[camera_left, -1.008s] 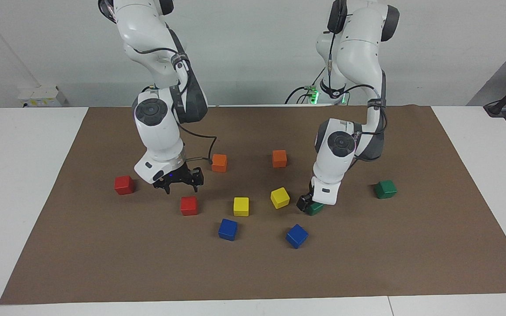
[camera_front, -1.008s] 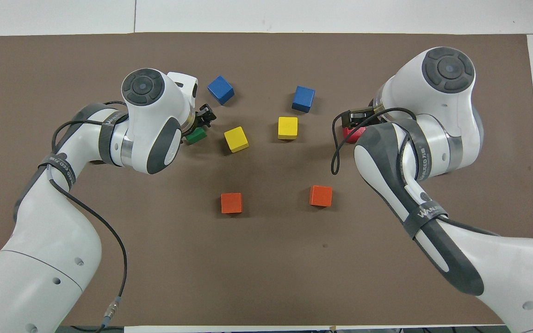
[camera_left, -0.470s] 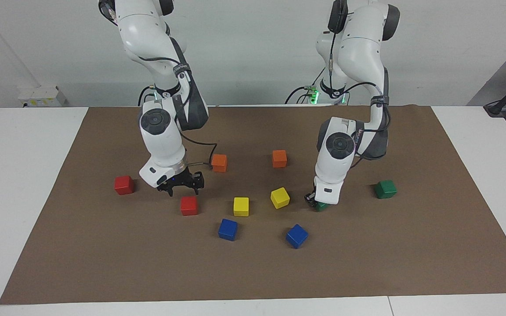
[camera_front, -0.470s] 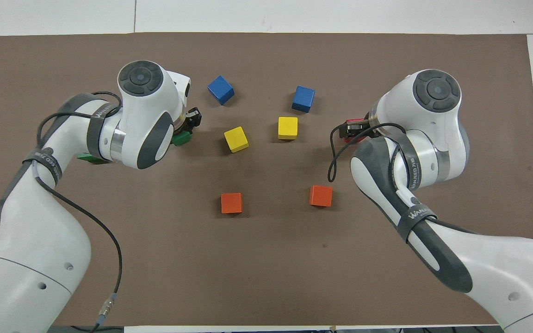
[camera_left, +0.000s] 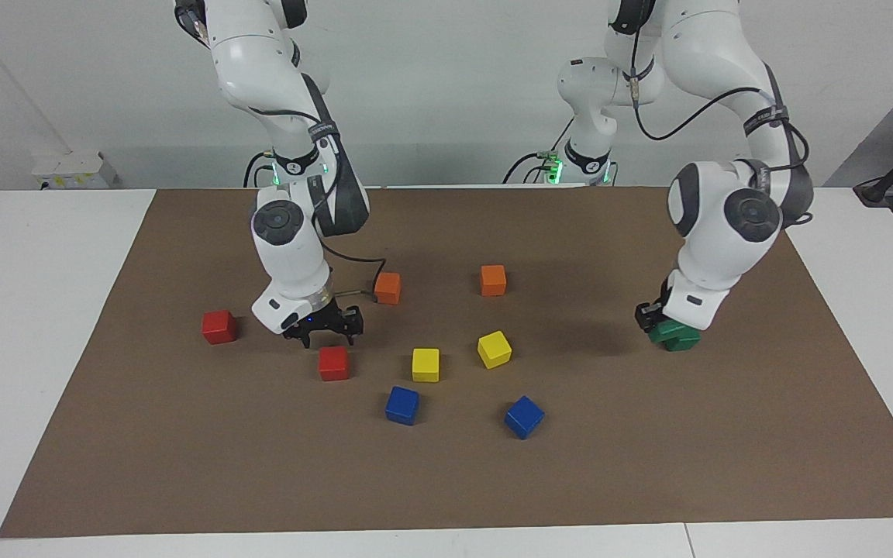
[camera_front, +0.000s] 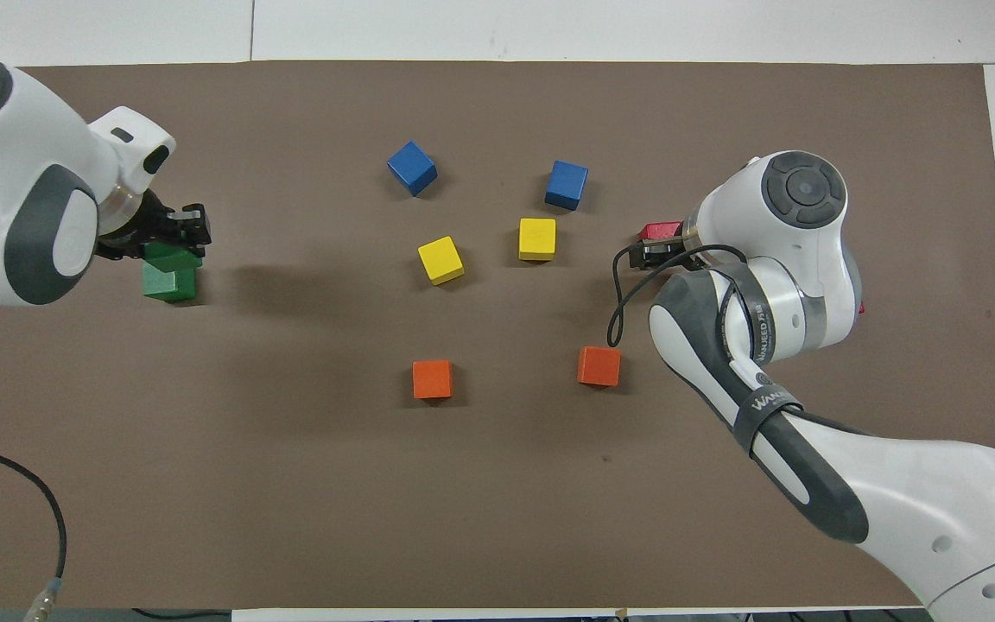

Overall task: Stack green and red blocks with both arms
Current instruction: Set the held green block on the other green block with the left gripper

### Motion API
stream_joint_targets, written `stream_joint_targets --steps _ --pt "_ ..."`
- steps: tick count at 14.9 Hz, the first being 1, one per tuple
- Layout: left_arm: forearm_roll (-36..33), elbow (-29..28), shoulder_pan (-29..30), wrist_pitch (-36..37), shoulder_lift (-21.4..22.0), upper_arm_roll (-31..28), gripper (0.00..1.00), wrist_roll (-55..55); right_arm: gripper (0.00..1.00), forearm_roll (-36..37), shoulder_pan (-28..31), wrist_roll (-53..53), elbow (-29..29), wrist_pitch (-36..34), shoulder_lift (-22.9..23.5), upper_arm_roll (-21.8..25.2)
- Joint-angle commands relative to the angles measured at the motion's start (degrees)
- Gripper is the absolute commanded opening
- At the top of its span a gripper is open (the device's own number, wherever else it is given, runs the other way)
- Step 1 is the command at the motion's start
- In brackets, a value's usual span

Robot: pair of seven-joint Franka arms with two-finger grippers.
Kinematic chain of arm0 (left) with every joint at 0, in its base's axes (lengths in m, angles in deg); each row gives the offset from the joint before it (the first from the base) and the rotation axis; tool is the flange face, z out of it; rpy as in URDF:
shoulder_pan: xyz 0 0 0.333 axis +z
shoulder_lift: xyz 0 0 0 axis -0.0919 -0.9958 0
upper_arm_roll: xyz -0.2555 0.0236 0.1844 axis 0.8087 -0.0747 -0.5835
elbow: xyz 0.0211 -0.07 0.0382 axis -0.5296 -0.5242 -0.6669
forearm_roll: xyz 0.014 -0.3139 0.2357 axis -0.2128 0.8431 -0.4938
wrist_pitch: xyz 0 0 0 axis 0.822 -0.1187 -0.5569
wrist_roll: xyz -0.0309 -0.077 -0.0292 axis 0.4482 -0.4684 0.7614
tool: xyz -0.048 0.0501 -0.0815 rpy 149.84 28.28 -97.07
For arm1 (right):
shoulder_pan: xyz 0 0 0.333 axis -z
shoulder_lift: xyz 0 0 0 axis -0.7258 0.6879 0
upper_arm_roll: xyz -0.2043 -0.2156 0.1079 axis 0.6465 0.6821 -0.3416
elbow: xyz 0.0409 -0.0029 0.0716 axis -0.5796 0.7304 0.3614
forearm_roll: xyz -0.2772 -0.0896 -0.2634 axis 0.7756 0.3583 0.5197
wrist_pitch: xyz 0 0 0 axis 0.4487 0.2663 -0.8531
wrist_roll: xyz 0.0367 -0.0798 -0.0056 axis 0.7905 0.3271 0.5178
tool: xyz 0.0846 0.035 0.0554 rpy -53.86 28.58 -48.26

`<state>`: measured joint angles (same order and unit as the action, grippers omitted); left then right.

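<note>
We see two green cubes (camera_left: 675, 335), two red cubes (camera_left: 333, 363), two yellow (camera_left: 425, 364), two blue (camera_left: 402, 404), two orange (camera_left: 387, 287); brown mat (camera_left: 446, 480); white tabletop (camera_left: 36, 256); white arms (camera_left: 291, 248), black pincers (camera_left: 328, 329).
</note>
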<state>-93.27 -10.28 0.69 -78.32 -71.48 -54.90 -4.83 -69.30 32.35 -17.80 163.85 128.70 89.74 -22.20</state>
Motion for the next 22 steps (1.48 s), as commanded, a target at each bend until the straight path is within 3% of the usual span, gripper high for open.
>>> stream_joint_targets --steps 1,6,13,22 --pt "0.82 -2.69 3.17 0.1 1.44 0.67 0.0 -9.63 0.95 -0.77 0.03 1.25 0.59 1.86 0.59 -0.33" --pt "3.19 -4.36 7.05 -1.48 1.27 0.49 0.0 -19.77 0.95 -0.77 0.03 1.25 0.24 4.05 2.43 -0.33" --pt "5.2 -6.82 6.96 -5.69 0.83 0.41 0.0 -19.07 0.94 -0.77 0.21 1.17 -1.08 4.14 3.49 -0.33" --pt "5.83 -7.35 7.22 -5.7 1.01 0.23 0.0 -13.18 0.92 -0.68 0.91 0.64 -2.92 5.11 5.95 -0.33"
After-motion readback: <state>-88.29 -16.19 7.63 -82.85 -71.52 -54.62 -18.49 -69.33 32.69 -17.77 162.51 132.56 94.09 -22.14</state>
